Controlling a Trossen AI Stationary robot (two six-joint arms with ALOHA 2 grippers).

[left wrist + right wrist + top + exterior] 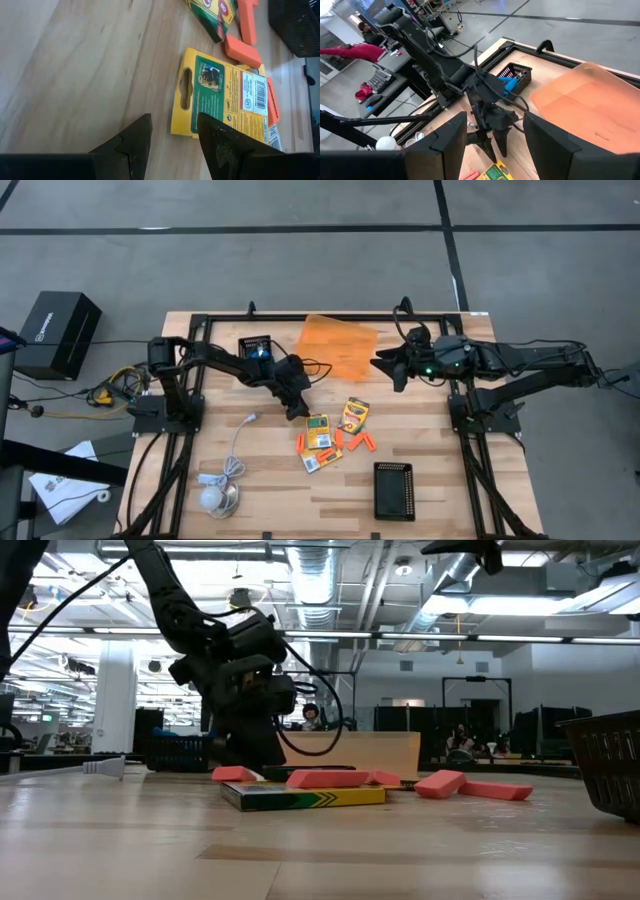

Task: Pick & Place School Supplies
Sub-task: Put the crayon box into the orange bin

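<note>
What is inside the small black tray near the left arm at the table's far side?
The small black mesh tray holds something with blue handles, probably the scissors, partly sticking up above the rim. The tray walls and the left arm's cables cover the rest, so any other contents cannot be seen.

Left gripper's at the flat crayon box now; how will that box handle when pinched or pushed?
The crayon box lies flat on the table, so it will probably slide rather than tip. It looks like thin card, likely light and crushable. The left gripper has open fingers.

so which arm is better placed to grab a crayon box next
Left, probably. The left gripper hangs open and low right beside the crayon box, as its wrist view shows. The right gripper is open too, but raised above the orange sheet.
</note>
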